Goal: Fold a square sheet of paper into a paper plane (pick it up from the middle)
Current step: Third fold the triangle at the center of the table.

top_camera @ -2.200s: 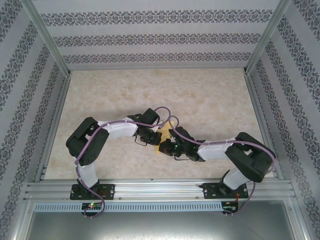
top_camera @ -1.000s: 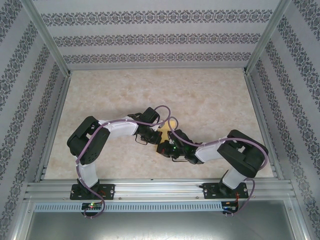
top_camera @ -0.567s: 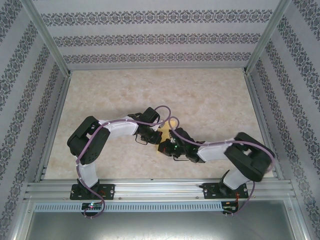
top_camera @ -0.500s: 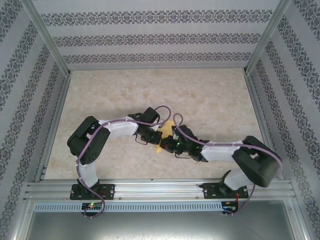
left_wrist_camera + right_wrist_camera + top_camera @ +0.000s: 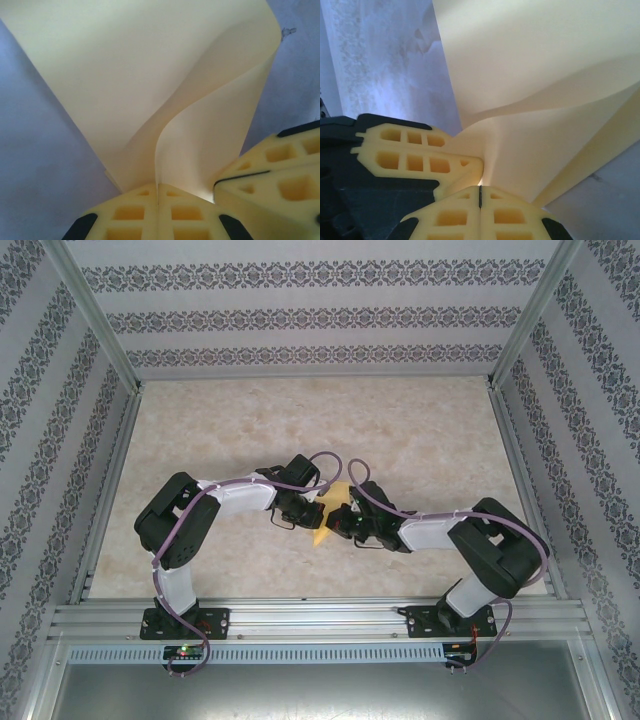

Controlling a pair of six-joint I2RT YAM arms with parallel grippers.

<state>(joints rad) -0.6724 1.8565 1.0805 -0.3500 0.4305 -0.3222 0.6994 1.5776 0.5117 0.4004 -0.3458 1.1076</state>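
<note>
The yellow square sheet of paper [image 5: 322, 531] is held up between both grippers near the table's middle, folded and bowed into a wedge. My left gripper [image 5: 313, 512] is shut on its near corner; in the left wrist view the sheet [image 5: 150, 85] fans up from the closed left gripper [image 5: 158, 187], one flap curling right. My right gripper [image 5: 347, 521] is shut on the paper just beside it. From the right wrist, the paper [image 5: 545, 90] spreads up and right from the closed right gripper [image 5: 480, 191], with the left fingers [image 5: 415, 155] pressed in close at the left.
The marble-patterned table [image 5: 400, 430] is bordered by aluminium rails [image 5: 310, 618] at the near edge and patterned walls [image 5: 310, 315] on three sides. Purple cables [image 5: 330, 462] loop above the wrists. The right fingers [image 5: 280, 170] crowd the left wrist view's right side.
The right arm swung its elbow about and its gripper moved up and right, away from the near edge. More yellow paper shows between the grippers. The left arm held still.
</note>
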